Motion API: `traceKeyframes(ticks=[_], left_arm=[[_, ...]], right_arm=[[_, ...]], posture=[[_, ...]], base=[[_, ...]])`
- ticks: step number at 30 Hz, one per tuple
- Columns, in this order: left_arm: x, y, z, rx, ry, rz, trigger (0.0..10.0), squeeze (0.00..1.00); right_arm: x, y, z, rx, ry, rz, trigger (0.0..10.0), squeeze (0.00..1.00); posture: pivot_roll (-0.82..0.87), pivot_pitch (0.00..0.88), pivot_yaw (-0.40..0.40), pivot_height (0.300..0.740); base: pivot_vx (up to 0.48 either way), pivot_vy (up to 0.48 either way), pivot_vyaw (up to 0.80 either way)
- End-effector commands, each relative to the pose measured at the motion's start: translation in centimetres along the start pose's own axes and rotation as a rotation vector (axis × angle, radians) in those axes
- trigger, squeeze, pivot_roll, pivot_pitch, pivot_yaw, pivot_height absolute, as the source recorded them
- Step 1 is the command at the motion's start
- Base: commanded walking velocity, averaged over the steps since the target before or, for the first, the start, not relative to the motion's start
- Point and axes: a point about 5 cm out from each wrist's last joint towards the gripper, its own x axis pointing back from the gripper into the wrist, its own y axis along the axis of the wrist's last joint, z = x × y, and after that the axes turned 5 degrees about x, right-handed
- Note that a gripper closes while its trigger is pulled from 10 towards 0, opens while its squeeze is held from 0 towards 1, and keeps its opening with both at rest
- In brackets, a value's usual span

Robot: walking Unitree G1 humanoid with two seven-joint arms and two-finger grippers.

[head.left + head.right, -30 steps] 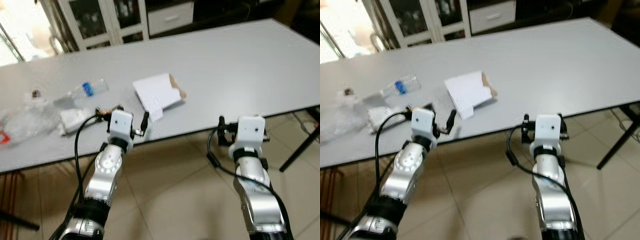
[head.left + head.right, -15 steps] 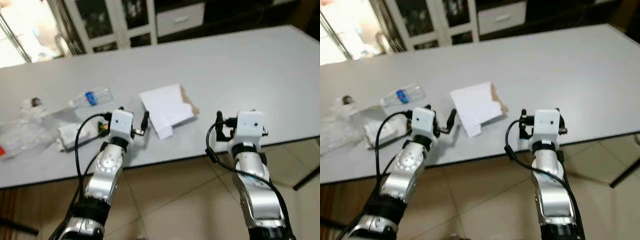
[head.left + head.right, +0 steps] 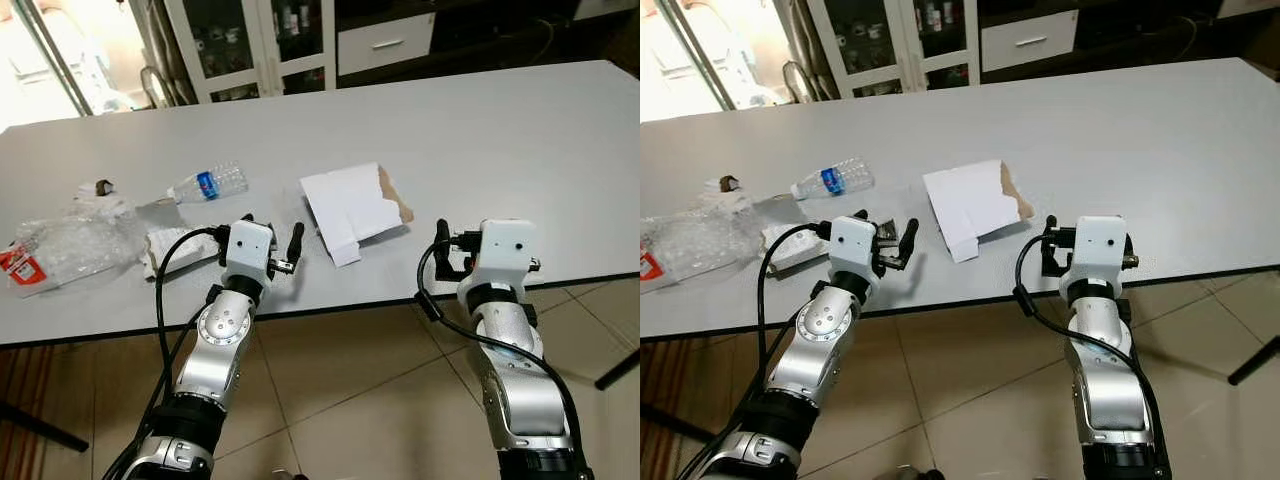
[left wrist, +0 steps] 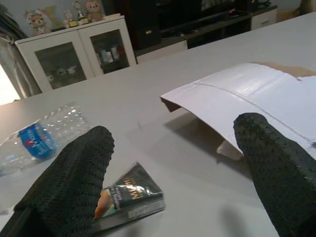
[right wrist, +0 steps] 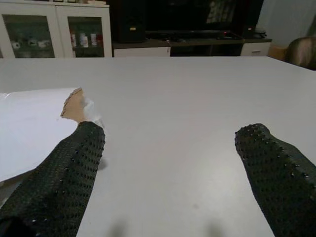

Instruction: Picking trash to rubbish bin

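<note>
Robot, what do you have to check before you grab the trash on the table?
1. Left gripper open and holding nothing: ok, its fingers stand wide apart.
2. Right gripper open and holding nothing: ok, seen in the right wrist view.
3. Trash within sight: ok. The torn white cardboard box, plastic bottle, small dark wrapper and clear plastic bag lie on the grey table.
4. Left gripper lined up with a piece: ok, the dark wrapper lies just ahead between its fingers.
5. Rubbish bin located: cannot tell.
6. Robot close enough to the table: ok, both grippers are at its near edge.
</note>
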Motion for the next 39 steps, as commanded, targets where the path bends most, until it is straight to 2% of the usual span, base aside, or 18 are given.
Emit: traceKeyframes(ticks=[1, 15, 20, 27, 28, 39], left_arm=[[0.2, 0.3, 0.5, -0.014, 0.004, -0.005, 10.0, 0.0], [1.8, 0.6, 1.9, -0.05, 0.019, -0.001, 10.0, 0.0], [3.1, 1.0, 3.0, -0.085, 0.034, 0.011, 10.0, 0.0], [4.6, 1.2, 3.7, -0.105, 0.042, 0.041, 10.0, 0.0], [5.1, 1.2, 3.8, -0.102, 0.041, 0.051, 10.0, 0.0], [6.0, 1.7, 4.2, -0.12, 0.081, 0.065, 10.0, 0.0]], right_arm=[[-0.3, 0.6, 0.4, -0.037, 0.026, -0.008, 10.0, 0.0], [-1.2, 0.7, 0.9, -0.152, 0.038, 0.016, 10.0, 0.0], [-1.9, 0.7, 1.7, -0.278, 0.049, 0.04, 10.0, 0.0], [-2.9, 1.0, 2.9, -0.384, 0.098, 0.055, 10.0, 0.0], [-3.3, 1.2, 3.4, -0.428, 0.122, 0.062, 10.0, 0.0], [-4.7, 2.0, 4.8, -0.475, 0.188, 0.058, 10.0, 0.0]], posture=[[-0.1, 0.081, 0.102, 0.74], [-0.01, 0.137, 0.118, 0.74], [0.05, 0.176, 0.135, 0.74], [0.1, 0.216, 0.144, 0.74], [0.12, 0.221, 0.139, 0.74], [0.15, 0.226, 0.115, 0.74]], base=[[0.0, 0.0, 0.0], [0.0, 0.0, 0.0], [0.0, 0.0, 0.0], [0.0, 0.0, 0.0], [0.0, 0.0, 0.0], [0.0, 0.0, 0.0]])
